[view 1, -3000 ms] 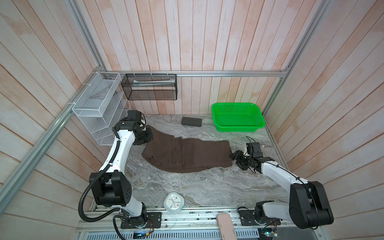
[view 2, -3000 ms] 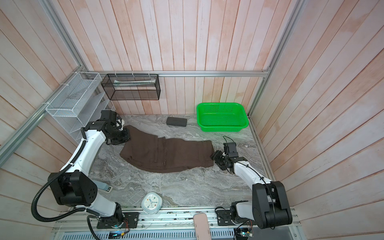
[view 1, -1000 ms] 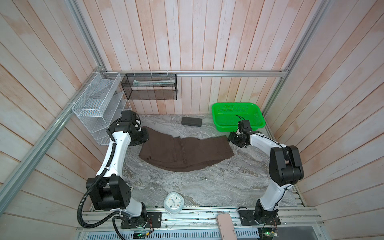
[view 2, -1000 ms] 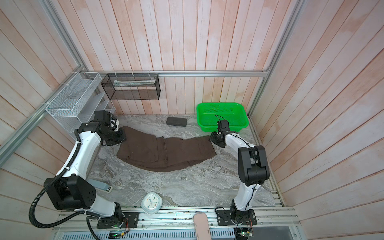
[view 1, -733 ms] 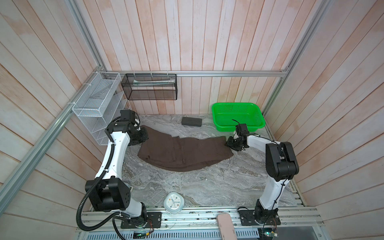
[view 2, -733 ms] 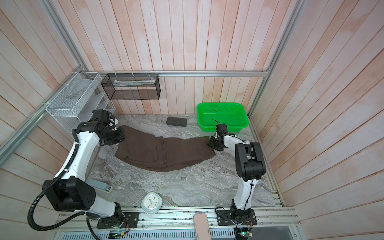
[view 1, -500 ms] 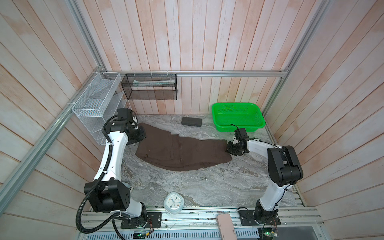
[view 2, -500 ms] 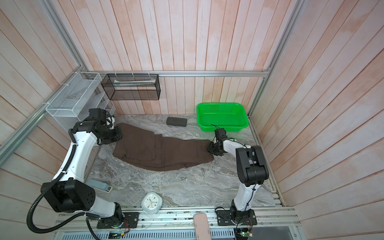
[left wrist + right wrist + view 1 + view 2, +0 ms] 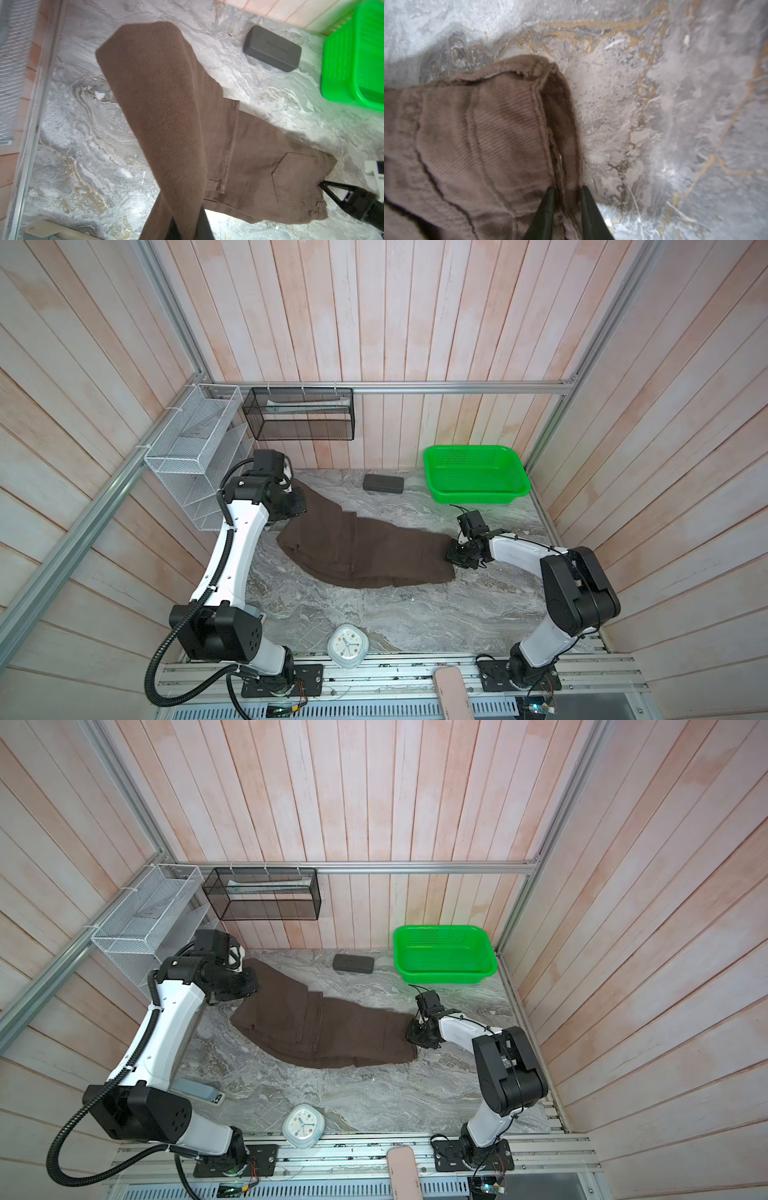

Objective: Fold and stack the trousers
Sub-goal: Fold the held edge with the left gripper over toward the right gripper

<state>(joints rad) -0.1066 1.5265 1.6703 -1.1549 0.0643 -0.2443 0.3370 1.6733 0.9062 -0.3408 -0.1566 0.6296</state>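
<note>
The trousers point(image 9: 365, 551) stretch lengthwise away from the green basket point(image 9: 478, 497), with the right gripper point(image 9: 454, 556) pinching the waist end nearer it and the left gripper point(image 9: 298, 506) clamping the far leg end.

Marble-look tabletop point(image 9: 415, 614), grey w/ gold veins. A green perforated plastic basket point(image 9: 473, 497) sat in the far rt corner. A small dark grey rect. case point(image 9: 383, 483) lay flat nr the back wall, left of the basket and not touching it. A black mesh box point(image 9: 299, 429) hung off the back rail w/ something pale inside. A white wire rack point(image 9: 191, 439) was fixed to the left wall. A white alarm clock point(image 9: 348, 646) sat at the front edge, approx. centre, face in plain sight. A flat grey gadget point(image 9: 199, 1092) lay front left; couldn't tell what. A pink rounded item point(image 9: 451, 693) sat on the front alu rail.
</note>
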